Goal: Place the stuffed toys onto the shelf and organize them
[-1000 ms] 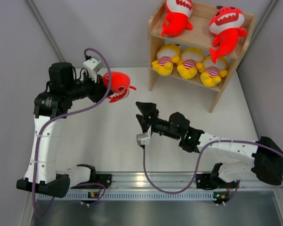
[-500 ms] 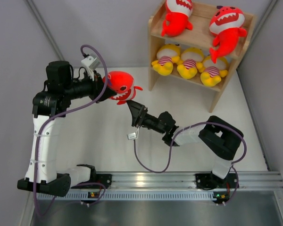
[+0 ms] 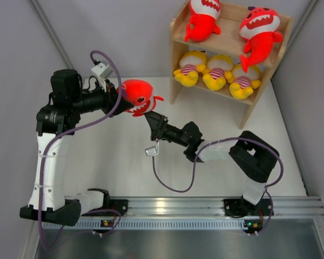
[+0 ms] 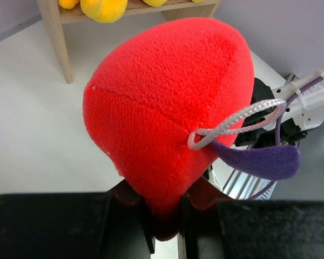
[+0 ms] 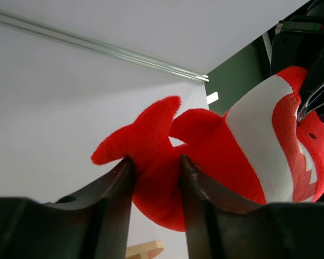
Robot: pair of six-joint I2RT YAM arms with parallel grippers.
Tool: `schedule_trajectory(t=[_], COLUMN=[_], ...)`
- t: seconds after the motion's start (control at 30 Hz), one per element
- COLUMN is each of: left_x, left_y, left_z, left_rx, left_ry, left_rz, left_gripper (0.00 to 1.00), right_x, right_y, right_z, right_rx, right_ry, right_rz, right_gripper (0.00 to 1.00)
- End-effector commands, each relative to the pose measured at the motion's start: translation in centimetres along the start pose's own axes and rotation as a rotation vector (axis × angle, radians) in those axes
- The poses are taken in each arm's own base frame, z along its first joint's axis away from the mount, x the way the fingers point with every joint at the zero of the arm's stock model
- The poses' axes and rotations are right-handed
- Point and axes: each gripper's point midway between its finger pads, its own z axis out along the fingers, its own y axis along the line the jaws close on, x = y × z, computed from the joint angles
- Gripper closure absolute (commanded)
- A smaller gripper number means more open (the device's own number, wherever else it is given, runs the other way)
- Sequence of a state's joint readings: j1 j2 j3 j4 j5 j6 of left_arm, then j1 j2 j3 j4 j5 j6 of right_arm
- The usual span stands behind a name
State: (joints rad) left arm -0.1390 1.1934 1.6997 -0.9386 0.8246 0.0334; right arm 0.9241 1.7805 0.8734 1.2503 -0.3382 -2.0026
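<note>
Hanging in the air over the white tabletop (image 3: pixel 113 162), just left of the light wooden shelf (image 3: pixel 174 59) and not yet on it: 1 red shark (image 3: pixel 137 96). Pinched on 1 side by the left gripper (image 4: pixel 164 216), with its tail nipped between the fingers of the right gripper (image 5: pixel 155 178). On the top board, 2 red sharks (image 3: pixel 201 19). On the lower board, 3 yellow striped toys (image 3: pixel 218 70) side by side. Hemmed in by plain grey walls (image 3: pixel 124 32) on 3 sides. Along the near edge, a metal rail (image 3: pixel 178 205).

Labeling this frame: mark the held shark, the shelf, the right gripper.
held shark (image 3: pixel 136 92), top view, red head.
shelf (image 3: pixel 174 91), top view, left side panel.
right gripper (image 3: pixel 150 116), top view, between fingertips.
</note>
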Motion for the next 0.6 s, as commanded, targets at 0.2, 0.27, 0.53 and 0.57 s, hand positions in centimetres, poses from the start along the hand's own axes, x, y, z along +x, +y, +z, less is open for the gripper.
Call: schedule_trajectory(t=[0.2,0.27,0.53,0.57], left_x=[0.2,0.2,-0.6,-0.8], left_y=[0.8,2.3,8.9,9.3], left_z=[-0.3,-0.5,-4.1,-4.8], left_rx=[-0.061,-0.145,-0.582,-0.626], left_ry=[-0.003,0.000,-0.001,-0.007], left_rz=[-0.007,0.002,0.079,0.089], left_gripper=[0.84,0.46,0.01,0.01], right_x=[2.8,2.3,0.9,-1.1], right_y=[-12.2,-11.4,-12.4,-10.6], right_z=[-1.8,-2.2,-4.3,-5.4], right_rx=[0.261,0.194,-0.276,-0.402], right_ry=[0.181,0.187,0.009,-0.042], right_rz=[-0.316,-0.224,0.500,0.635], right_gripper=[1.00,1.00,1.00,1.00])
